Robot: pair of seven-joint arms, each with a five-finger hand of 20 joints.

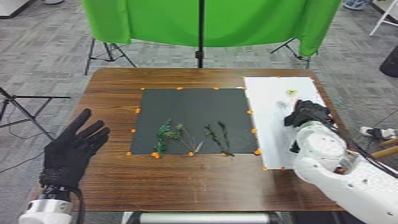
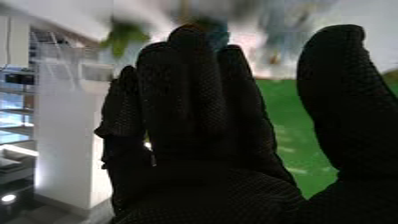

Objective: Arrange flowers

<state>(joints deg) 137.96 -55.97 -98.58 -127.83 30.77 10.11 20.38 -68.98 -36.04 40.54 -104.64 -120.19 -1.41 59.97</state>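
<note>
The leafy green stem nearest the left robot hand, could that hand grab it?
Probably yes: the left robot hand is open, left of the black mat, the leafy green stem lies near that side, and nothing seems in the way.

The right hand (image 1: 307,114) and its arm cover part of the white sheet (image 1: 267,100), where a yellow-green thing (image 1: 291,92) is too small to identify. In the right wrist view, that hand partly hides a blurred blue thing (image 2: 217,36).

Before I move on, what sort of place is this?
Probably a robotics lab or makeshift studio: green cloth hangs beyond the wooden table, with black stands near it on a grey floor.
</note>
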